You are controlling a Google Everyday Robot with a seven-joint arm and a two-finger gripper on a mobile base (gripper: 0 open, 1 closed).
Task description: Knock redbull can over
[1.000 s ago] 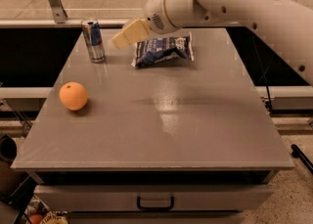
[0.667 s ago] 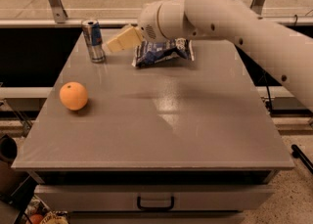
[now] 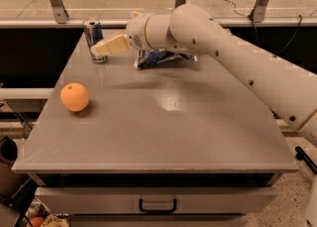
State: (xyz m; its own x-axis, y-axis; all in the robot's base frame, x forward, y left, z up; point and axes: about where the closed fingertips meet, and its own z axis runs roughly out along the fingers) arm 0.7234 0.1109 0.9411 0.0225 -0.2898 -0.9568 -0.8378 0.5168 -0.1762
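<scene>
The redbull can (image 3: 93,36) stands upright near the table's far left corner, slim, silver and blue. My gripper (image 3: 100,49) reaches in from the right on the white arm (image 3: 213,42). Its cream fingers (image 3: 113,45) point left, and their tips lie against or just in front of the can's lower right side. The can shows no tilt.
An orange (image 3: 75,97) sits at the left side of the grey table (image 3: 163,137). A dark blue-and-white snack bag (image 3: 156,58) lies at the back, partly hidden behind the arm. A drawer with a handle (image 3: 157,206) is under the front edge.
The arm has swept left across the back of the table. The fingertips were right of the can, with a gap; now they are at the can. The can still stands.
</scene>
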